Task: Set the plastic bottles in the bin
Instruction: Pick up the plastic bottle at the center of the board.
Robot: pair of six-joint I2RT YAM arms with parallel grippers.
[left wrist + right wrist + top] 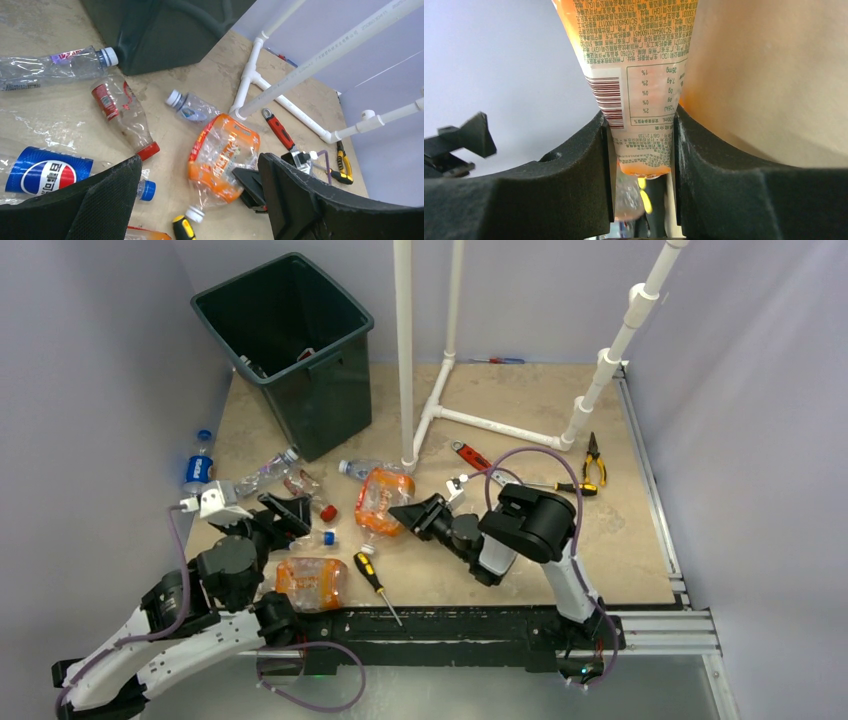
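Pale lavender-grey walls (90, 360) close in the tan, stone-patterned table (610, 550) on three sides. At the far left edge, near the wall, lies a blue-labelled Pepsi bottle (199, 468). The dark green bin (330, 400) stands upright in the back left corner. In front of it a clear bottle (265, 473) and a red-capped bottle (310, 495) lie flat on the surface. The left gripper (199, 162) hangs near them, its jaws wide apart with nothing between. By that arm's base a crushed orange bottle (312, 582) lies beside a black-and-yellow screwdriver (375, 578). At the middle, the right gripper (639, 145) is clamped on the edge of an orange-labelled bottle (383, 500); whether this bottle rests on the table or is lifted cannot be told. Behind it a white PVC pipe frame (430, 410) rises from the tabletop. A red wrench (470, 456) lies just right of the frame's foot, and yellow-handled pliers (594, 458) lie further right. A black rail (450, 625) runs along the near edge.
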